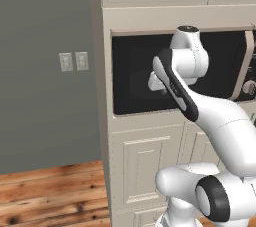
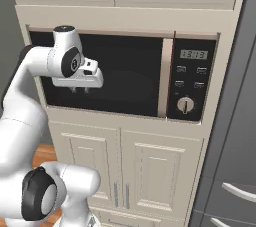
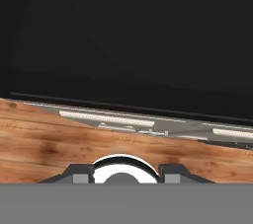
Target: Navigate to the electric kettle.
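My gripper (image 2: 80,90) hangs in front of the black glass door of a built-in microwave (image 2: 125,78), just off the door's left part, and in the right base view my 2 short fingers (image 2: 74,89) point down from the white hand. In the hand view the 2 dark tips rise well apart with nothing between them, so my fingers are released and hold nothing (image 3: 126,172). In that view a wide dark surface (image 3: 128,35) sits above a pale strip, with wood-grain floor (image 3: 44,139) below it. The microwave sits in a tall cream cabinet column (image 2: 125,18), with 2 cupboard doors above it and 2 panelled doors (image 2: 160,171) below. To the right of the glass is the control panel (image 2: 192,78), which carries a small display (image 2: 193,54) at the top, 4 small buttons under it and 1 round dial (image 2: 185,104) near the bottom. In the left base view my white arm crosses the microwave (image 1: 130,71) and my hand is partly hidden behind it. Left of the column there is a grey wall (image 1: 45,111) with 2 pale switch plates (image 1: 66,62) side by side, and brown wooden floor (image 1: 50,191) at its foot. A dark grey unit (image 2: 235,161) with pale handles stands just right of the column. I cannot tell where the electric kettle stands.
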